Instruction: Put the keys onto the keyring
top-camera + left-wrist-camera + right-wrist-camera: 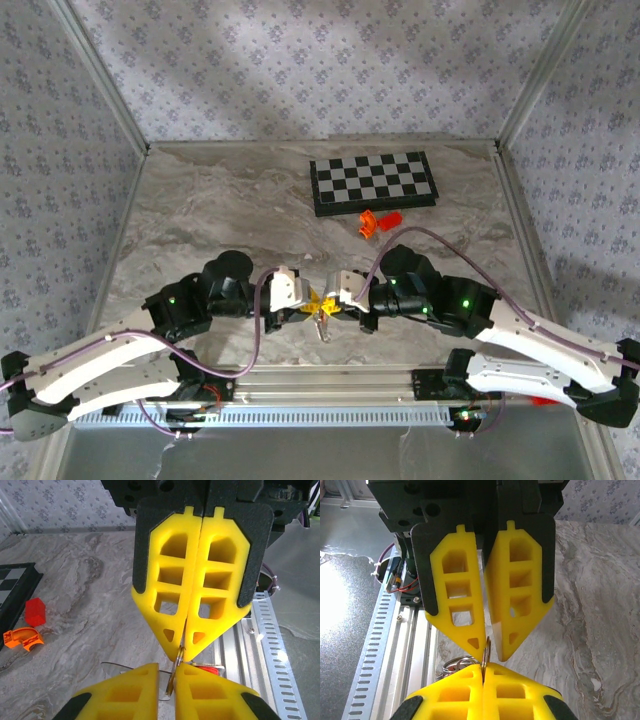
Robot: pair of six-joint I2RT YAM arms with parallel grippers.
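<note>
Well above the table's near edge my two grippers meet tip to tip. The keyring (486, 647) stands edge-on between them as a thin double metal loop. My right gripper (483, 667) is shut on it. My left gripper (167, 666) has its jaws a narrow gap apart around the same loop (176, 672), which rests against one finger only. In the top view the keys (322, 327) hang as a small silvery bunch just under the left gripper (310, 303) and right gripper (334, 303). A red tag (212, 669) peeks out behind the left fingers. More silver rings (456, 661) hang beside the right fingers.
A black-and-white chessboard (372, 183) lies at the back of the table. Orange plastic pieces (371, 223) and a red one (393, 216) lie just in front of it. A slotted aluminium rail (330, 385) runs along the near edge under the grippers. Patterned walls close in three sides.
</note>
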